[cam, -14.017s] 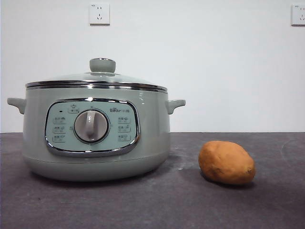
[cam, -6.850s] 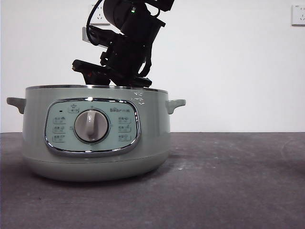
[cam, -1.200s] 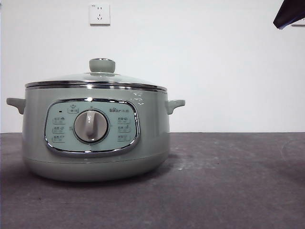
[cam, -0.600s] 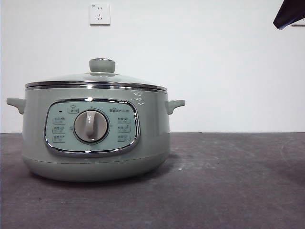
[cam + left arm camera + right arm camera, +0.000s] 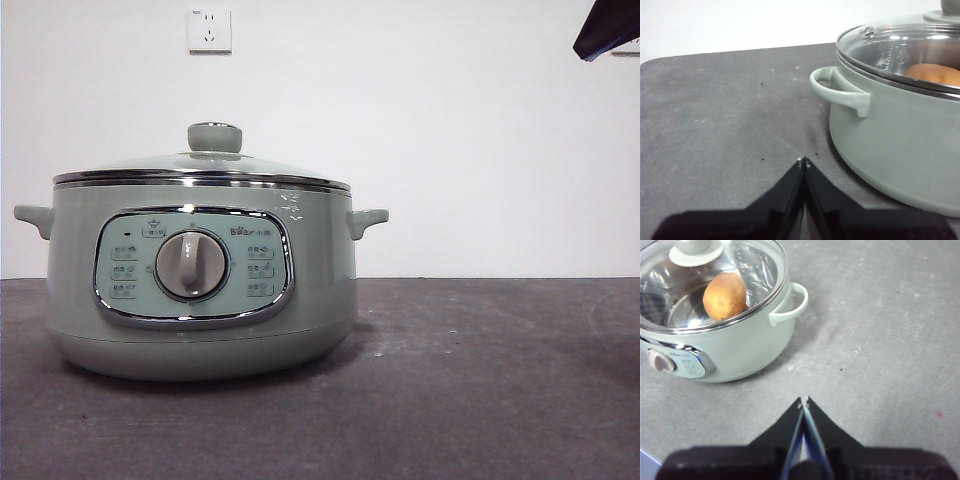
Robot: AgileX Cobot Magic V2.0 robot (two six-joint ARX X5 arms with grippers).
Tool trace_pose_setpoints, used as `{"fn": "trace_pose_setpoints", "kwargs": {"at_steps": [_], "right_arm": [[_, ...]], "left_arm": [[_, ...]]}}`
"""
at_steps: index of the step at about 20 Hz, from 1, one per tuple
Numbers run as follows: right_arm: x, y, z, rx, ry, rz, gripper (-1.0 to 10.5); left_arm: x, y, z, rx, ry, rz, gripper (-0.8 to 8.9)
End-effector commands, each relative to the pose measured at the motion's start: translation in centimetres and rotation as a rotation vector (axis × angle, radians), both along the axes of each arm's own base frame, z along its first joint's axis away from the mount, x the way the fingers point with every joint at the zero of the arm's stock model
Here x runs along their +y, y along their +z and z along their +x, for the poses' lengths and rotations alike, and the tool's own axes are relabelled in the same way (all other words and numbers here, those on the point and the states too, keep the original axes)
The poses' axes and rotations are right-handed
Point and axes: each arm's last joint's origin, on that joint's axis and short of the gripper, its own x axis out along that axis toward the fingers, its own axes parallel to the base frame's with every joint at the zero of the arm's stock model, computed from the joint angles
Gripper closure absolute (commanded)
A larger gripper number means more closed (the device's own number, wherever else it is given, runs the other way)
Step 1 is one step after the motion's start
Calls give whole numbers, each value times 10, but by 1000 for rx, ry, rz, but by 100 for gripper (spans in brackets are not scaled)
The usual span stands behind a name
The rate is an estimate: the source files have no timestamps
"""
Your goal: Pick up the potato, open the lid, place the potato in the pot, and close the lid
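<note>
Nearest to you in each wrist view is that arm's own end effector: the left end effector [image 5: 803,161] has its two black jaws pressed together tip to tip and holds nothing, poised above the bare grey counter [image 5: 715,125] beside the pot; the right end effector [image 5: 804,400] is likewise pressed together and empty, well apart from the pot on its other side. In the front view only a black tip [image 5: 607,28] of the right arm shows, at the top right corner. Beyond the jaws stands the pot [image 5: 205,275], upright on the counter, its dial panel facing the front camera. The lid [image 5: 735,270] sits level on the pot's chrome rim, with its pale green knob [image 5: 215,136] on top. Through the glass you see the potato [image 5: 725,296] lying on the pot's inner floor, off to one side; the left wrist view shows a part of it as well. Farthest back are a plain white wall and a wall socket [image 5: 208,29]. Judged from this arrangement, all four steps read as done. The next move calls for no further grasp: you need only keep both arms clear of the pot.
</note>
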Motion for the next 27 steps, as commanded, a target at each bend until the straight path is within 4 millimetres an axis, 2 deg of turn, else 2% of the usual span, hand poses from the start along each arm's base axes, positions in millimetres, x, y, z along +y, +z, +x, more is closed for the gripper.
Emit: {"fn": "trace_pose_setpoints", "kwargs": {"at_steps": [1, 17, 20, 23, 27], "right_arm": [[0, -3, 0, 7, -7, 4, 946], [-1, -2, -1, 5, -7, 6, 946], [-10, 2, -7, -84, 4, -57, 946], [-26, -2, -7, -198, -91, 0, 946], [-50, -34, -8, -359, -152, 141, 946]], "left_arm": [[0, -5, 1, 9, 2, -4, 817], [0, -5, 1, 8, 4, -3, 817], [0, -5, 1, 8, 5, -3, 817], [0, -5, 1, 8, 5, -3, 817], [0, -5, 1, 8, 5, -3, 817]]}}
